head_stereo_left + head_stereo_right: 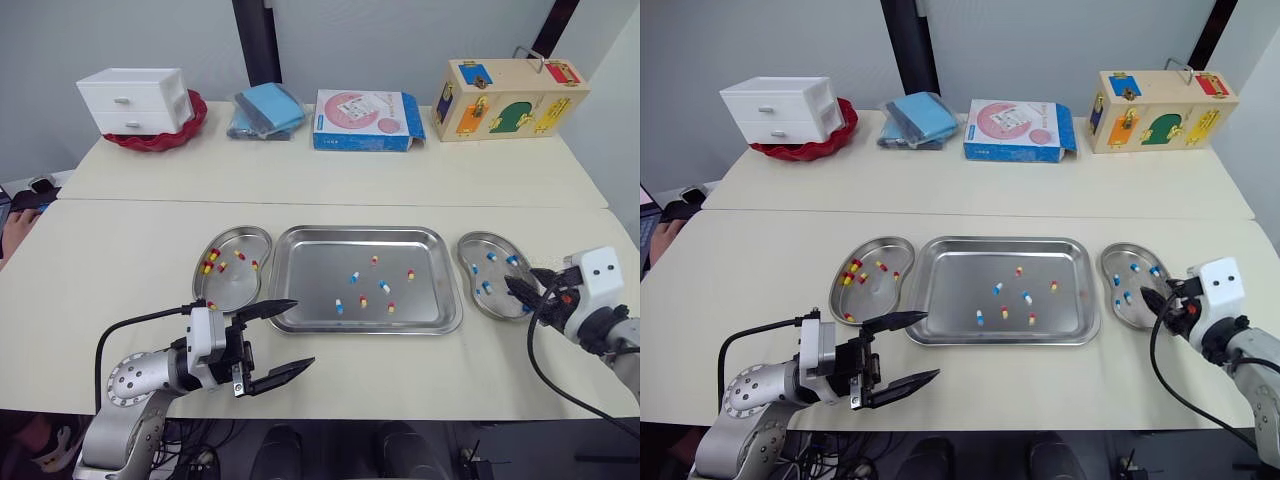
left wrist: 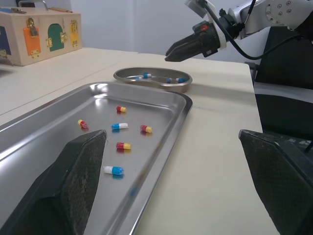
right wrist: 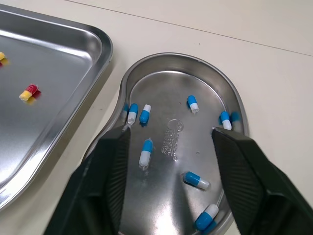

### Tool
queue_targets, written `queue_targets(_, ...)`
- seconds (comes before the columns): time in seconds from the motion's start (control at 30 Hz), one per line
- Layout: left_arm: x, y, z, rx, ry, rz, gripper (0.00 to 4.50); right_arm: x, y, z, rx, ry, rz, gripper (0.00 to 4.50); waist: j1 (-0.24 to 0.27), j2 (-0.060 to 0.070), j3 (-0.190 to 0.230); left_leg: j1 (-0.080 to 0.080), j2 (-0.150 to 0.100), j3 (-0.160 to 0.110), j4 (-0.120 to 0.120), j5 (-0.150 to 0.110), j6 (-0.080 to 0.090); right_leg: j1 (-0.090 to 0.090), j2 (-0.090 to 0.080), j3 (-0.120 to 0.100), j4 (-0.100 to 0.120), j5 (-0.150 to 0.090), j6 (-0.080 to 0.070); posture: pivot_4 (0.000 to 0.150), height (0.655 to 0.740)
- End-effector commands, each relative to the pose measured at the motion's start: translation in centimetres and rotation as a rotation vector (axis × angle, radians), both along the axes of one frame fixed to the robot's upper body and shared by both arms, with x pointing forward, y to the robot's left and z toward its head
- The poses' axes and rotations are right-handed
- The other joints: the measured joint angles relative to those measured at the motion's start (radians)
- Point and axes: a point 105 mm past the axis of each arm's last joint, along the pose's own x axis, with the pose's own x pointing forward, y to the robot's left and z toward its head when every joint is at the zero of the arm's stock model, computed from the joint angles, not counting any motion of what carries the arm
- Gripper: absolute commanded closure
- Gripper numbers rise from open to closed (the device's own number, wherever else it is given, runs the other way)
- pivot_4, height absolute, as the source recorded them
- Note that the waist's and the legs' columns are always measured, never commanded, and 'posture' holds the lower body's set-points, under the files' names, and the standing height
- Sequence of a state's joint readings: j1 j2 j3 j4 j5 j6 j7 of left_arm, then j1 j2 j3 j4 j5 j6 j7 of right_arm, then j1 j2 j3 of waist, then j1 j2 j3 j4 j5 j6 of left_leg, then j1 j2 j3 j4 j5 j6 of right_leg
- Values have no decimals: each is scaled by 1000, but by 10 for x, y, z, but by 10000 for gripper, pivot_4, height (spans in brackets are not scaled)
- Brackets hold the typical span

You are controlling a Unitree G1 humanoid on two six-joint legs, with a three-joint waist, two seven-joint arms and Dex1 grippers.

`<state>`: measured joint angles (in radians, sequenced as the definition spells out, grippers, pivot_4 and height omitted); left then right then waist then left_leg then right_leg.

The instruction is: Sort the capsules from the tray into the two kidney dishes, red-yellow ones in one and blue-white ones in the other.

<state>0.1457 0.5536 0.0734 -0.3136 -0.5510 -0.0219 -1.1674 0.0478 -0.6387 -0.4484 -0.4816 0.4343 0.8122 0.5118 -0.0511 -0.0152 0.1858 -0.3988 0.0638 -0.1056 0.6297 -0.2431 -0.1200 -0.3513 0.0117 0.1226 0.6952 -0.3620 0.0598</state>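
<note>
**A:** How does the left pincer (image 1: 305, 332) stand?

**B:** Spread wide, with nothing between its fingers. It hovers over the worktop (image 1: 120, 250) at about 7 o'clock from the tray (image 1: 320, 262), with its tips near the tray's closest corner.

**A:** And the right pincer (image 3: 169, 132)?

**B:** Parted as well, and empty. It hangs at the 4 o'clock edge of the right kidney dish (image 1: 498, 273), over the blue-white capsules (image 3: 145, 152) lying inside.

**A:** Where does that dish sit?

**B:** At the tray's 3 o'clock, just beside its rim. The left kidney dish (image 1: 235, 285) mirrors it at 9 o'clock and holds red-yellow capsules (image 1: 209, 266), most of them toward its 10 o'clock side.

**A:** What is in the tray?

**B:** Seven loose capsules (image 1: 384, 287) scattered mid-floor, three blue-white and four red-yellow, all apart from one another.

**A:** Anything farther out?

**B:** At 10 to 11 o'clock, along the worktop's far edge, there is a white drawer unit (image 1: 135, 100) on a red bowl (image 1: 190, 125). Beside those are folded blue cloths (image 1: 265, 110), a flat box (image 1: 365, 120) and a wooden lock box (image 1: 510, 98).
</note>
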Motion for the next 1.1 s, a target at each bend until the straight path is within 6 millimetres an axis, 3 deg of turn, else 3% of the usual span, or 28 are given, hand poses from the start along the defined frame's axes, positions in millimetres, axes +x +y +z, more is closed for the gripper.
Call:
queue_targets(0.03, -3, -6, 9, -17, -38, -25, 0, 0, 1, 17, -9, -77, 12, 5453, 0, 0, 0, 0, 0, 0, 0, 0, 0, 0, 0, 0, 0, 0, 0, 1500, 7400)
queue_targets(0.07, -3, -6, 9, -18, -39, -22, 0, 0, 2, 17, -11, -81, 19, 2180, 0, 0, 0, 0, 0, 0, 0, 0, 0, 0, 0, 0, 0, 0, 0, 1500, 7400)
queue_targets(0.37, 7, 7, 18, -19, -40, 118, 0, -6, 7, 23, -71, -189, 103, 2180, 1, 0, 0, 0, 0, 0, 0, 0, 0, 0, 0, 0, 0, 0, 0, 1500, 7400)
queue_targets(0.5, 15, 25, 18, 0, 25, 294, 0, -13, 7, 19, -134, -170, 152, 2180, 1, 0, 0, 0, 0, 0, 0, 0, 0, 1, 0, 0, 0, 0, 0, 1500, 7400)
queue_targets(0.6, 15, 51, 14, 29, 74, 461, 0, -23, 11, 21, -162, -165, 234, 2180, -1, 0, 0, 1, 0, 0, 0, 0, 0, 1, 0, 0, 0, 0, 0, 1500, 7400)
queue_targets(0.8, -6, 90, -5, 147, 192, 641, 0, -54, 17, 17, -155, -58, 419, 2180, 5, -1, 0, 1, 0, 0, 0, 0, 0, 2, 0, 0, 0, 0, 0, 1500, 7400)
queue_targets(1.1, -46, 128, -33, 207, 350, 735, 0, -100, 1, -4, -207, 176, 577, 2180, 11, -2, 1, 3, 0, 0, 0, 0, 0, 5, 0, 0, -5, 0, 0, 1500, 7400)
